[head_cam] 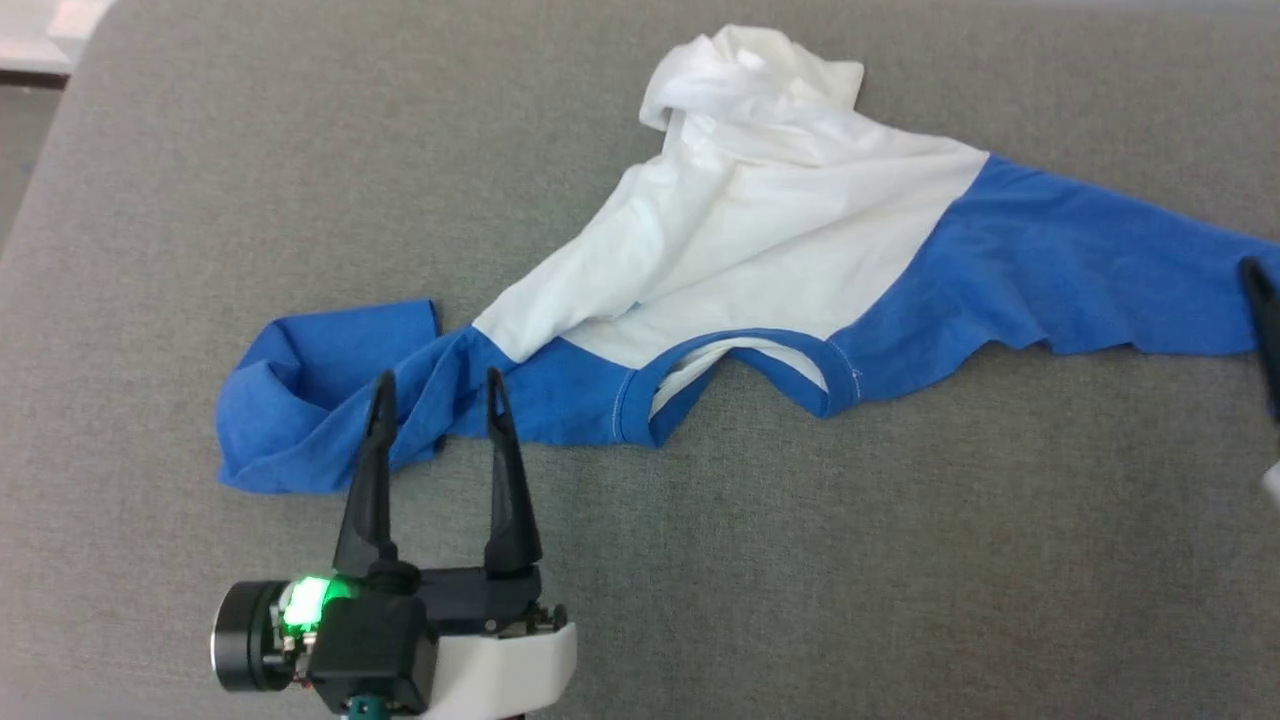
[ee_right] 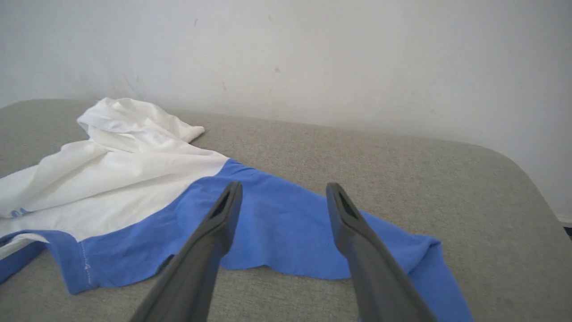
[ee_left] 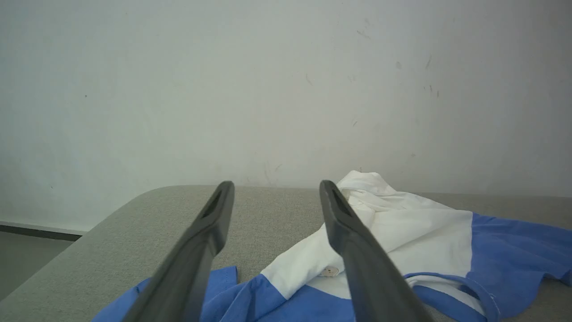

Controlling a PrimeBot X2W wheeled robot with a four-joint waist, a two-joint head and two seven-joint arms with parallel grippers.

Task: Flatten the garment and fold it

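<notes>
The garment lies crumpled on the grey surface, its white body bunched toward the far side and its blue neckband facing me. One blue sleeve is folded at the left, the other blue sleeve stretches to the right edge. My left gripper stands open over the left sleeve, holding nothing. In the left wrist view the left gripper shows spread fingers above the shirt. A dark fingertip of my right arm shows at the right edge. The right gripper is open above the right sleeve.
The grey padded surface has rounded corners and spreads wide in front of the shirt. A pale wall rises behind it. A strip of floor lies beyond the far left corner.
</notes>
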